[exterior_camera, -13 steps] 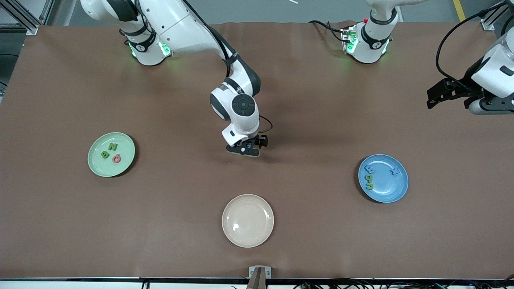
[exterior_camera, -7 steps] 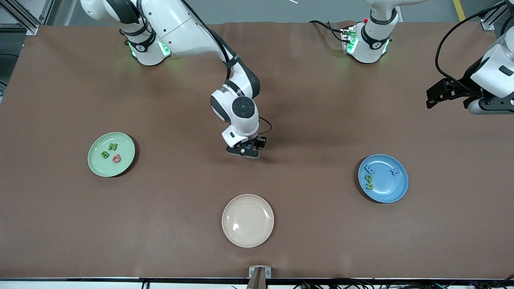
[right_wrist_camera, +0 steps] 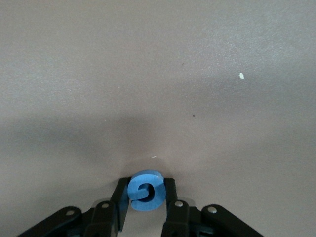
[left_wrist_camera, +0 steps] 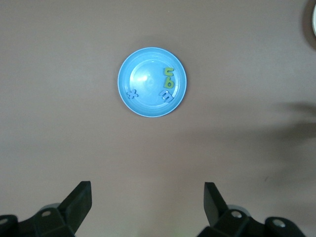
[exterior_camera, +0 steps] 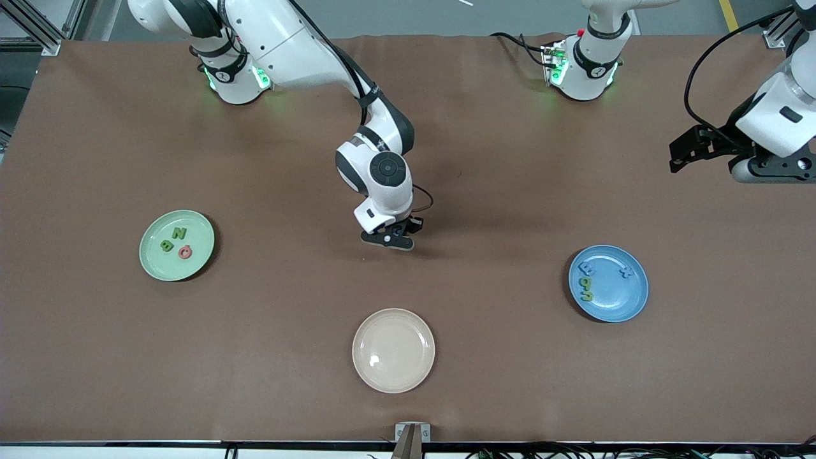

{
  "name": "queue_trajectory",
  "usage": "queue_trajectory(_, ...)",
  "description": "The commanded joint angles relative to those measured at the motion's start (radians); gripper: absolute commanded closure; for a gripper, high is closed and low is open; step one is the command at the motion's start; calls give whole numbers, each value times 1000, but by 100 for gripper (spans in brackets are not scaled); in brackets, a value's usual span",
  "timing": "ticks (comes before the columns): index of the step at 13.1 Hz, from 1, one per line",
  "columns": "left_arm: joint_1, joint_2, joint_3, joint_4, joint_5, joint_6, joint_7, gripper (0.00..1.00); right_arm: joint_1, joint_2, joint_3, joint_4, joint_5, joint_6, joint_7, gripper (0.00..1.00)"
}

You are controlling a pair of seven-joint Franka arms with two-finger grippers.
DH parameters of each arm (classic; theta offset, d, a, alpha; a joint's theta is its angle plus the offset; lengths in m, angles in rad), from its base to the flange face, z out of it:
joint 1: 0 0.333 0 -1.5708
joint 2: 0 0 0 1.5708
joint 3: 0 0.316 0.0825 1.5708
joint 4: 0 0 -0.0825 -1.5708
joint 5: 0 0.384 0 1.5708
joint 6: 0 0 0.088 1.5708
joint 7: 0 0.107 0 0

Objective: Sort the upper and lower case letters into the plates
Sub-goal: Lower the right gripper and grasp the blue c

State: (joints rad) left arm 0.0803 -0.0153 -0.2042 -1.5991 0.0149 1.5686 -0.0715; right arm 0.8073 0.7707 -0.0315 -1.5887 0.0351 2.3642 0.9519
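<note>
My right gripper is down at the mat in the middle of the table, shut on a small blue letter that shows between its fingers. The pale green plate, toward the right arm's end, holds a green N, a green B and a round red-pink letter. The blue plate, toward the left arm's end, holds several letters, green ones and blue ones. My left gripper hangs open and high near that end of the table, with the blue plate below it.
A cream-beige plate with nothing in it lies near the front edge, nearer the camera than my right gripper. A brown mat covers the whole table. Cables run by the left arm's base.
My right gripper's fingers have come together on the blue letter. The left arm has shifted slightly while its gripper stays open.
</note>
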Motion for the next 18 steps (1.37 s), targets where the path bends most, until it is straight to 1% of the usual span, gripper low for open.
queue_trajectory(1, -7, 3, -6, 7, 2, -9, 16, 0, -5, 7, 5, 3, -14, -6, 8, 86)
queue_trajectory(3, -8, 18, -6, 8, 2, -9, 7, 0, -7, -7, 5, 4, -14, -16, 5, 87)
queue_trajectory(5, -13, 20, -15, 18, 5, -9, 3, 0, -16, -82, 4, 7, -14, -130, -4, 86)
queue_trajectory(6, -14, 21, -21, 21, 5, -9, -1, 0, -26, -140, 4, 3, -14, -195, -24, 86)
queue_trajectory(7, -16, 21, -21, 24, 5, -9, 1, 0, -45, -198, 4, 1, -14, -286, -75, 85)
queue_trajectory(9, -17, 21, -23, 45, 5, -9, 7, 0, -106, -304, 5, -13, -14, -425, -180, 85)
queue_trajectory(11, -23, 21, -49, 48, 8, -9, -2, 0, -164, -427, 4, -110, -14, -470, -276, 85)
queue_trajectory(13, -17, 21, -52, 53, 14, -9, 5, 0, -262, -554, 5, -238, -14, -470, -449, 85)
queue_trajectory(15, -10, 21, -49, 53, 16, -9, 18, 0, -392, -638, 5, -336, -14, -468, -652, 85)
queue_trajectory(16, -10, 21, -47, 53, 16, -9, 15, 0, -455, -654, 5, -365, -14, -465, -739, 84)
queue_trajectory(18, -7, 24, -41, 54, 13, -2, 13, 0, -609, -651, 5, -401, -14, -447, -961, 83)
